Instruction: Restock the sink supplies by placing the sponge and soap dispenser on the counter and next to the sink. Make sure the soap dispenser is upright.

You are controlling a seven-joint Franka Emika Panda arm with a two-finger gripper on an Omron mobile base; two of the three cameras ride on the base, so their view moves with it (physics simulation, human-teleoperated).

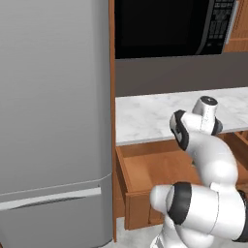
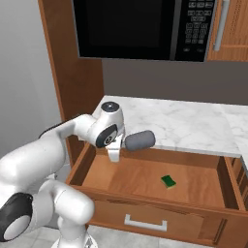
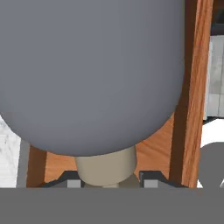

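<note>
- The claw (image 3: pixel 111 183) is closed on the soap dispenser (image 2: pixel 140 140), gripping it by the pale narrow neck; in the hand view the neck sits between the two dark finger tips (image 3: pixel 65 180)
- From the right base camera the dark grey bottle lies on its side in the air, sticking out sideways from the hand, over the rear left part of the open drawer (image 2: pixel 97 167) and just in front of the counter (image 2: pixel 193 123) edge
- In the hand view the bottle's rounded grey body (image 3: pixel 92 74) takes up most of the picture, with the wooden drawer floor and one wooden side wall behind it
- The sponge (image 2: pixel 168 181) lies flat on the drawer floor, green side up, near the middle, well apart from the bottle and the hand
- The drawer is pulled out under the white marble counter; its front has a pale metal handle (image 2: pixel 145 223)
- A black microwave (image 2: pixel 140 26) hangs above the counter
- From the left base camera a tall grey fridge (image 1: pixel 53 121) stands to the left of the counter and drawer, and the arm's white links cover the hand
</note>
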